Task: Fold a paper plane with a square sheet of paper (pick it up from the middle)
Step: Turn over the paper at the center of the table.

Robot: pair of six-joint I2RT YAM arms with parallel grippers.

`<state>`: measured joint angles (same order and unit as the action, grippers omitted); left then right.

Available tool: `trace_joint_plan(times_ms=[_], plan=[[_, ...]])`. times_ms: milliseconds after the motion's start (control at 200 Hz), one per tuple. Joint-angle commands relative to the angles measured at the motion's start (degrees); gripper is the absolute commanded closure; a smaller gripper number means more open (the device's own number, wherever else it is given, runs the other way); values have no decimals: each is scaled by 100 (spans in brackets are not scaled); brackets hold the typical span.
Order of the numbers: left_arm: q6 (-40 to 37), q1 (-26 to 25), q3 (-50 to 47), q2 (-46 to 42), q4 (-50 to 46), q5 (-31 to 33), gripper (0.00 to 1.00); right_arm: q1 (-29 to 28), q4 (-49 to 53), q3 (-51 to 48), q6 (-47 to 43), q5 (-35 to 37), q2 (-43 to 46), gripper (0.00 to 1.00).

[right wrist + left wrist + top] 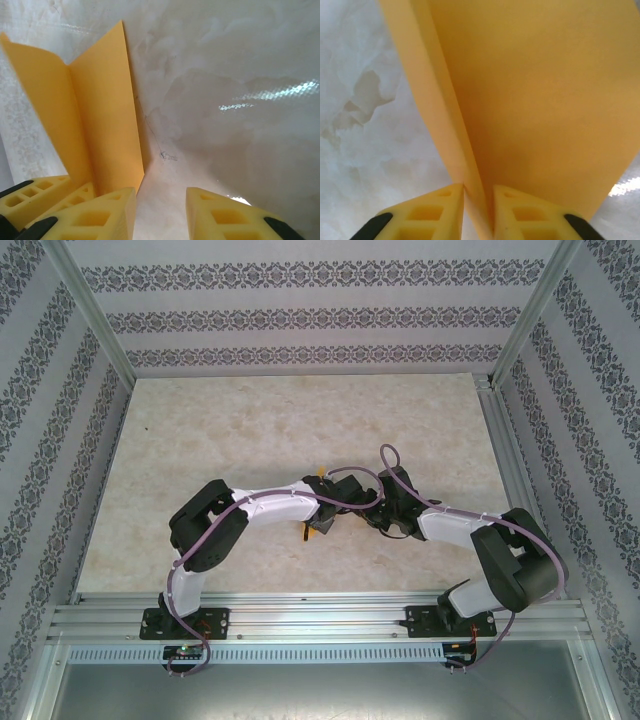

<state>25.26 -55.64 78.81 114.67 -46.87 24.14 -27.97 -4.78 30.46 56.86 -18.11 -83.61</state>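
Upright paper (100, 125) — open table (225, 150) beside it

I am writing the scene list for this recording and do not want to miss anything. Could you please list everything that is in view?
folded orange-yellow sheet of thin paper: one, orange-yellow, mid-table between the two arms, between the left fingers
marbled table top: one, pale beige, under everything
patterned walls: three, white with grey ornament bands, around the table
metal rail: one, silver, near edge, carrying both arm bases
cables: two, purple, running along the arms
left arm: one, white and black, reaching to the middle
right arm: one, white and black, reaching to the middle
left fingers: two, yellow, closing on the sheet's fold
right fingers: two, yellow, open, nothing between them
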Motion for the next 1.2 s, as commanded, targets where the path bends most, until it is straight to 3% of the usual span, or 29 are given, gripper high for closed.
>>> trace_joint_plan(times_ms=[0,215,415,590,724,824,1019,1194], plan=[[-100,-70,102,21,-165,206,83,47,-101,-49,-165,-44,57,68],[-31,-70,53,-88,-61,232,97,46,-48,-49,-184,-25,113,68],[121,7,-3,-576,279,-172,100,135,329,20,-304,156,445,68],[629,556,-606,-1479,1349,-1625,100,495,950,1,-560,287,1125,67],[1375,1116,-1396,-2042,2884,-3329,97,830,1465,4,-785,318,1697,67],[1999,1452,-1842,-2101,3877,-4160,97,1029,1789,4,-921,328,2044,66],[3457,1890,-2602,-1601,6019,-5376,96,1152,1907,47,-1095,52,2356,65],[4297,1951,-3100,-1040,7376,-5630,95,1038,1151,79,-933,-652,2055,72]])
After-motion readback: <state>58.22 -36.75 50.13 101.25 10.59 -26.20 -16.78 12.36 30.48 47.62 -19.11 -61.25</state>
